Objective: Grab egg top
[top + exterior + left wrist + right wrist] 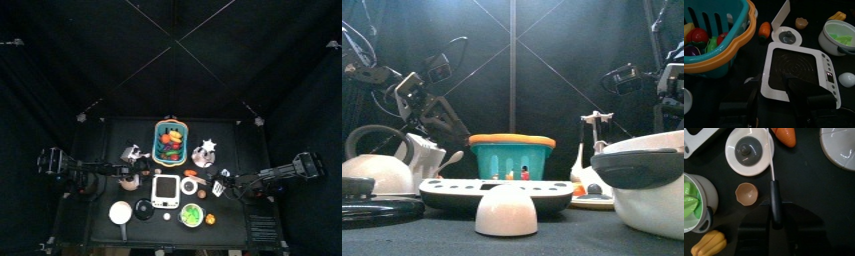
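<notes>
Bench point(94, 150) crowded, largest first: teal basket point(171, 140) of toy food at upper middle of the top view, white scale point(166, 189) just below it, pot of greens point(194, 214) at lower right of the scale, white plate with grey lid point(749, 149), a carrot point(785, 135) beside it, and a black-handled utensil point(774, 198) between the right gripper's fingers

Egg top point(144, 208) is the small white dome just below the scale, standing flat side down with its axis upright, apart from the rest

Left gripper point(777, 87) hangs beside the scale, jaws wide and empty; the egg top sits off past the scale's edge at right of the wrist frame

Left arm looks nearer, and the scale's corner is what could get in the way

Right gripper point(225, 186) is right of the scale; can't tell its opening
</notes>
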`<state>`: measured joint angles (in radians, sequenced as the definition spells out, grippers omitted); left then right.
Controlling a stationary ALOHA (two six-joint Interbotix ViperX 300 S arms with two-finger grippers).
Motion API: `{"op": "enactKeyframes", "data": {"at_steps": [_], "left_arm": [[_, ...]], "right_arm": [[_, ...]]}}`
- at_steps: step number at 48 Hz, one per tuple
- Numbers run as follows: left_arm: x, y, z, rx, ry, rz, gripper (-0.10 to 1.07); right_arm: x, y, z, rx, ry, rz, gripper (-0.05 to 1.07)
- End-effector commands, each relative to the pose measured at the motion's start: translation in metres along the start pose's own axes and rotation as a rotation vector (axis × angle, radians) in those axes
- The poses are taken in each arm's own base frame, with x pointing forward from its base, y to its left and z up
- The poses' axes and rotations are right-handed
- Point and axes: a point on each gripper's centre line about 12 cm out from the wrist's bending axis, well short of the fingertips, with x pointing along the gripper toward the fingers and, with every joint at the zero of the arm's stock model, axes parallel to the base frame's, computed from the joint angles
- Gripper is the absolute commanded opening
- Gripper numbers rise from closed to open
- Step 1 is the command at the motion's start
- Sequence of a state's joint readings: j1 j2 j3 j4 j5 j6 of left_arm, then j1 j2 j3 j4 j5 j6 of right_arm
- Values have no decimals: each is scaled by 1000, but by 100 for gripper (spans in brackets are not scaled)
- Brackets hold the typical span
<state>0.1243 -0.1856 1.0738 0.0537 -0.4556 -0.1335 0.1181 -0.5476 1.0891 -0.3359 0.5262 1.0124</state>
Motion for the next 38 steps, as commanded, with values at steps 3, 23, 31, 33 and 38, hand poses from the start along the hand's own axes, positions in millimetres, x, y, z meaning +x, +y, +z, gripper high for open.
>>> {"op": "enactKeyframes", "data": {"at_steps": [3,23,31,33,38], "left_arm": [[0,0,8,-4,-26,1,76],[0,5,6,-36,-17,26,76],[6,8,6,-63,-4,43,76],[8,9,7,-79,4,51,76],[13,12,10,-136,45,79,77]], "right_arm": [[-5,1,7,10,-24,10,83],[-15,-5,16,8,-81,4,95],[-12,-3,22,-24,-105,5,95],[-11,-2,23,-31,-110,4,95],[-11,-1,27,-42,-115,1,95]]}}
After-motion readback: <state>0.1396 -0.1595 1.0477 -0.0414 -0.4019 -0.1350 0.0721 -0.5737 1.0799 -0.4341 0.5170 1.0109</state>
